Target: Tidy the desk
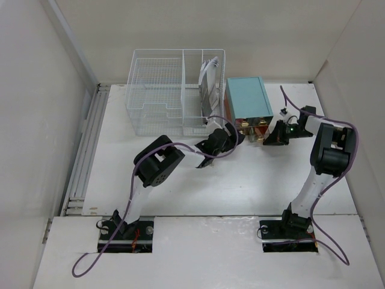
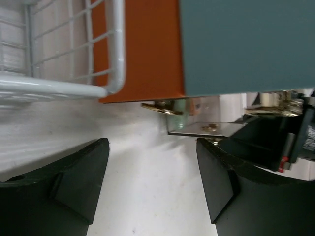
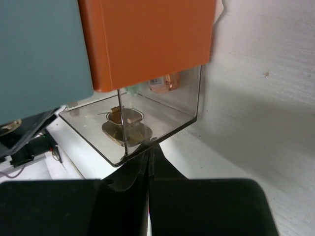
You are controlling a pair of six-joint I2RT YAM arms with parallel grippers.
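Observation:
The desk (image 1: 240, 186) is a white tabletop between white walls. A teal box (image 1: 246, 96) with orange sides stands at the back, and a clear drawer (image 1: 252, 127) is pulled out at its front. My left gripper (image 1: 231, 139) is open and empty just left of the drawer; the left wrist view shows bare desk (image 2: 147, 196) between its jaws (image 2: 152, 147). My right gripper (image 1: 269, 139) is shut. In the right wrist view its tips (image 3: 149, 147) touch the lower front edge of the drawer (image 3: 182, 113), beside a gold knob (image 3: 125, 120). I cannot tell whether they pinch anything.
A white wire basket (image 1: 156, 90) stands left of the teal box, with flat grey items (image 1: 209, 81) upright in its right compartment. Its corner (image 2: 115, 49) is close to my left gripper. White walls border the desk on the left, back and right.

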